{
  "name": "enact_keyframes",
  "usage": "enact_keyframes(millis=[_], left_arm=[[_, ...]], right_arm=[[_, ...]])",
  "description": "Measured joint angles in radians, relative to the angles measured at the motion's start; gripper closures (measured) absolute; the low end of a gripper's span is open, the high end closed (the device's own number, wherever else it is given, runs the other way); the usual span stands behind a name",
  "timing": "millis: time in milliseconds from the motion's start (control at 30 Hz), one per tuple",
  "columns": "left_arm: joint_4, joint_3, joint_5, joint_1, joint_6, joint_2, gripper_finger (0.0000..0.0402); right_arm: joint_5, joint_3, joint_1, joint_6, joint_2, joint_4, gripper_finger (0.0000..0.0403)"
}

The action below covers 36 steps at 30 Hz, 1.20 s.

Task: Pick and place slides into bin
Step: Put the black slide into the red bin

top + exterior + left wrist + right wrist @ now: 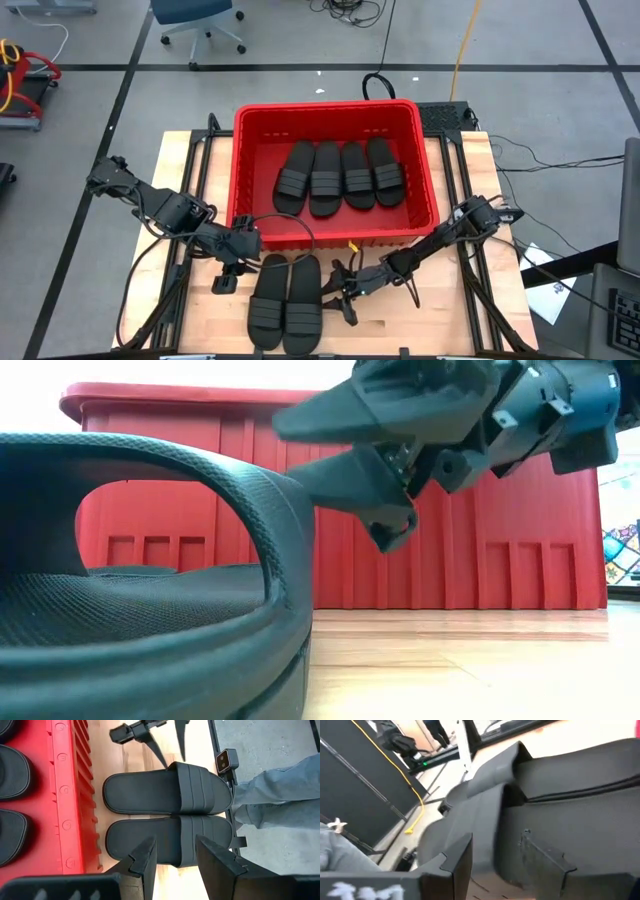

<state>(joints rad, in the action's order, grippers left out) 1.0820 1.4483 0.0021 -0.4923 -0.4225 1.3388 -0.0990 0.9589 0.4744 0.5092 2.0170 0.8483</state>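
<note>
closing in on the near slide [303, 306] beside the bin [255, 125], we should slip our spread right gripper [343, 292] in at its side edge just behind the strap before pinching, while our left gripper [226, 272], also spread, waits alongside.

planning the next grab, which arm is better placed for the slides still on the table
Right, probably. The right gripper sits open against the nearer slide, while the left gripper is open beside the other slide, nearer the bin.

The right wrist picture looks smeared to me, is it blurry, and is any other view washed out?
Yes: the right wrist view is soft and smeared, the sandal filling it up close. The low view is washed out to white above the red bin, and its near sandal looms huge. The high view is evenly lit, and the left wrist view is sharp.
</note>
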Motion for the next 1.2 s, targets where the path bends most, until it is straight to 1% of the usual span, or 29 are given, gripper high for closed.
enact_keyframes(millis=[167, 400, 500, 567, 667, 867, 1000, 1200], left_arm=[[0.003, 0.000, 0.000, 0.000, 0.001, 0.000, 0.0270], [0.024, 0.000, 0.002, 0.000, 0.006, 0.000, 0.0270], [0.024, 0.000, 0.023, 0.000, 0.022, 0.000, 0.0270], [0.024, 0.000, 0.024, 0.000, 0.028, 0.000, 0.0270], [0.025, 0.000, 0.024, 0.000, 0.033, 0.000, 0.0270], [0.025, 0.000, 0.024, 0.000, 0.052, 0.000, 0.0270], [0.025, 0.000, 0.025, 0.000, 0.054, 0.000, 0.0270], [0.026, 0.000, 0.026, 0.000, 0.053, 0.000, 0.0270]], right_arm=[[0.024, 0.044, 0.016, 0.006, 0.051, 0.015, 0.0248], [0.027, 0.056, 0.010, 0.002, 0.060, 0.018, 0.0248], [0.072, 0.056, 0.009, 0.030, 0.060, 0.022, 0.0248], [0.115, 0.056, 0.005, 0.075, 0.059, -0.005, 0.0248], [0.155, 0.056, 0.006, 0.092, 0.059, -0.038, 0.0248], [0.158, 0.056, 0.010, 0.129, 0.060, -0.040, 0.0251], [0.157, 0.056, 0.011, 0.150, 0.059, -0.050, 0.0283], [0.160, 0.056, 0.011, 0.152, 0.059, -0.051, 0.0370]])
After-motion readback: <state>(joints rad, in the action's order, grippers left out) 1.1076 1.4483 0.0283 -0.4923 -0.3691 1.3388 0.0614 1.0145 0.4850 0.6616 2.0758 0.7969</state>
